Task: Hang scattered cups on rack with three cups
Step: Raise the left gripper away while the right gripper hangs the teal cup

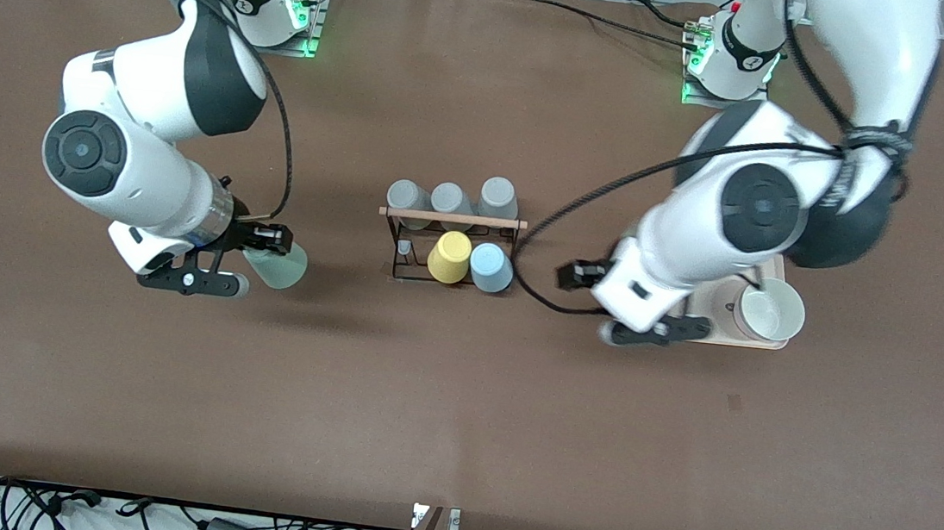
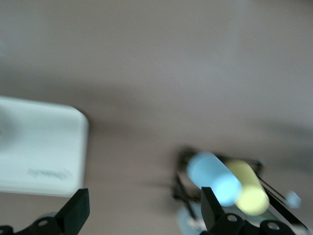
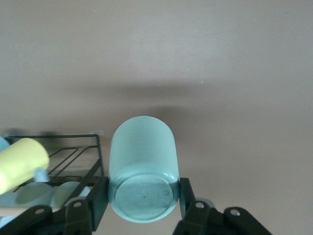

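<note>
The pale mint-green cup (image 1: pixel 283 265) is held upside down by my right gripper (image 1: pixel 256 262), which is shut on its base, above the table toward the right arm's end, beside the rack. In the right wrist view the cup (image 3: pixel 143 169) sits between both fingers (image 3: pixel 99 197). The black wire rack (image 1: pixel 404 250) with a wooden rod (image 1: pixel 452 218) stands mid-table. The light blue cup (image 1: pixel 491 267) sits on it beside a yellow cup (image 1: pixel 449 257). My left gripper (image 1: pixel 591 304) is open and empty, high beside the rack; its view is blurred (image 2: pixel 144 211).
Three grey cups (image 1: pixel 450 199) hang on the rack's side nearer the robots. A cream tray (image 1: pixel 712 330) with a white cup (image 1: pixel 771 311) lies under the left arm. The left wrist view shows the blue cup (image 2: pixel 212 177), yellow cup (image 2: pixel 248 192) and tray (image 2: pixel 39 147).
</note>
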